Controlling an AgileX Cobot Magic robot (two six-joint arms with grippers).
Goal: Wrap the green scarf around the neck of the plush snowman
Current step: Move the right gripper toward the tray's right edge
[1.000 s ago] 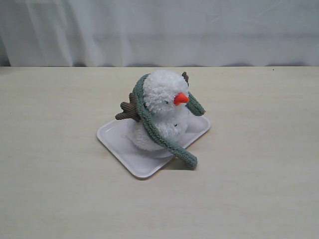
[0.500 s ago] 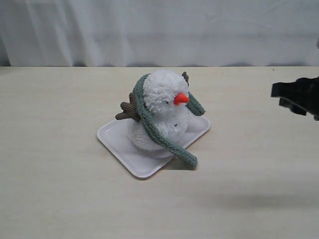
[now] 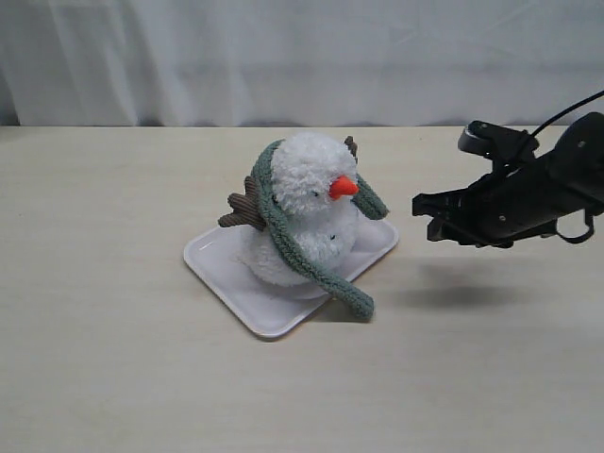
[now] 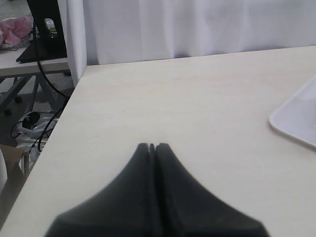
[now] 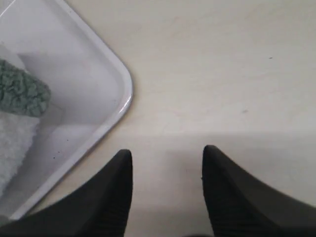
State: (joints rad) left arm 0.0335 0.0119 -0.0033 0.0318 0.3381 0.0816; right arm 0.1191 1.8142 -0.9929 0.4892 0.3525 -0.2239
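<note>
The plush snowman (image 3: pixel 304 203) stands on a white tray (image 3: pixel 232 283) in the middle of the table. The green scarf (image 3: pixel 300 250) runs over the back of its head and hangs down both sides; one end lies at the tray's front edge, the other (image 3: pixel 374 201) beside the carrot nose. The neck crease is hidden by fur and scarf. My right gripper (image 3: pixel 425 219) hovers open to the right of the tray, apart from it, nothing between its fingers. Its wrist view shows a scarf end (image 5: pixel 22 94) on the tray (image 5: pixel 118 94). My left gripper (image 4: pixel 152 146) is shut and empty.
A white curtain (image 3: pixel 302 57) closes off the back of the pale wooden table (image 3: pixel 113 377). The left wrist view shows the table's edge (image 4: pixel 64 118) with cables and a stand on the floor beyond, and a corner of the tray (image 4: pixel 296 118).
My right arm has come in from the right edge and moved left toward the tray. The snowman, scarf and tray have not moved.
</note>
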